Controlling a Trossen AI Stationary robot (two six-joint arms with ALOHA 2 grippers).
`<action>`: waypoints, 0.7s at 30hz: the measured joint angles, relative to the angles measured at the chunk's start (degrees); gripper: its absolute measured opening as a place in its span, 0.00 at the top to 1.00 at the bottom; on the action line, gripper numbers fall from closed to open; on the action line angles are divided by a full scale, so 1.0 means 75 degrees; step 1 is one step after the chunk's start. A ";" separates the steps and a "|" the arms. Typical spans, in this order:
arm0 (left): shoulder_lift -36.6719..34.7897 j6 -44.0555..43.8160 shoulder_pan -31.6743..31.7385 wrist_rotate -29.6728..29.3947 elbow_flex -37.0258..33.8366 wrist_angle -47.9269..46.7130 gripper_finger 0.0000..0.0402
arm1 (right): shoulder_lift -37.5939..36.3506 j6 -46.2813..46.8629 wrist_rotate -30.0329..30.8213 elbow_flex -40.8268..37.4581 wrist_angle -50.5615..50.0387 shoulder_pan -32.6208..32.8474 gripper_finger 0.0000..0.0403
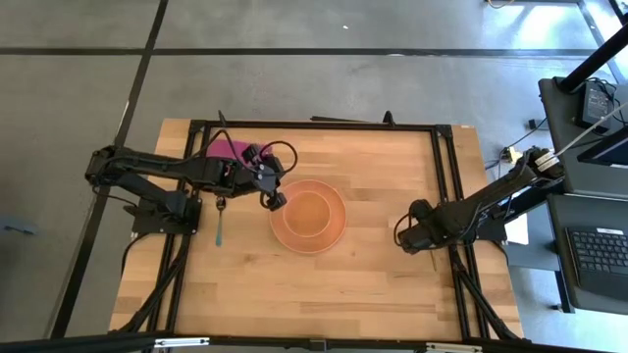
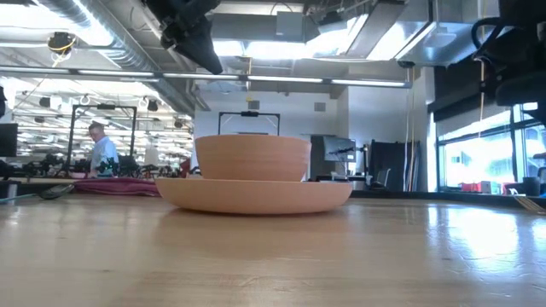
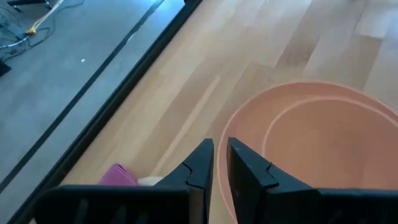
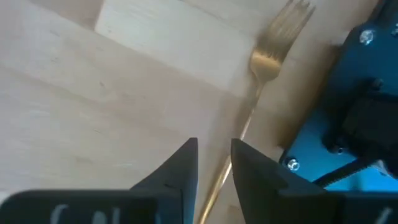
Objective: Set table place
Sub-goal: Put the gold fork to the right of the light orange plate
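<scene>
An orange bowl point(image 1: 310, 212) stands in a wider orange plate point(image 1: 334, 238) at the middle of the light-wood table point(image 1: 373, 294); both also show in the low view, the bowl point(image 2: 252, 158) on the plate point(image 2: 256, 196). My left gripper point(image 1: 278, 200) hangs above the plate's left rim point(image 3: 249, 124), fingers close together and empty, well clear of it in the low view point(image 2: 203, 47). My right gripper point(image 1: 402, 235) is low at the table's right side, fingers a little apart, over the handle of a gold fork point(image 4: 273, 56) that lies flat on the table.
A magenta cloth point(image 1: 226, 149) lies at the far left under the left arm. A teal-handled utensil point(image 1: 220, 227) lies left of the plate. A black rail frame point(image 1: 314, 126) edges the table. A person point(image 2: 102, 153) stands in the room beyond.
</scene>
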 joint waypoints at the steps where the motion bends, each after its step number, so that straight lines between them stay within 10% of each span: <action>1: 0.0000 -0.0002 -0.0045 0.0000 0.0000 -0.0048 0.91 | -0.0033 0.0000 -0.0059 -0.0082 0.0215 0.0000 0.76; 21: 0.0000 -0.0226 -0.0601 0.0006 0.0000 -0.0026 0.92 | 0.0118 0.0418 -0.1190 -0.1258 0.1265 -0.0003 0.76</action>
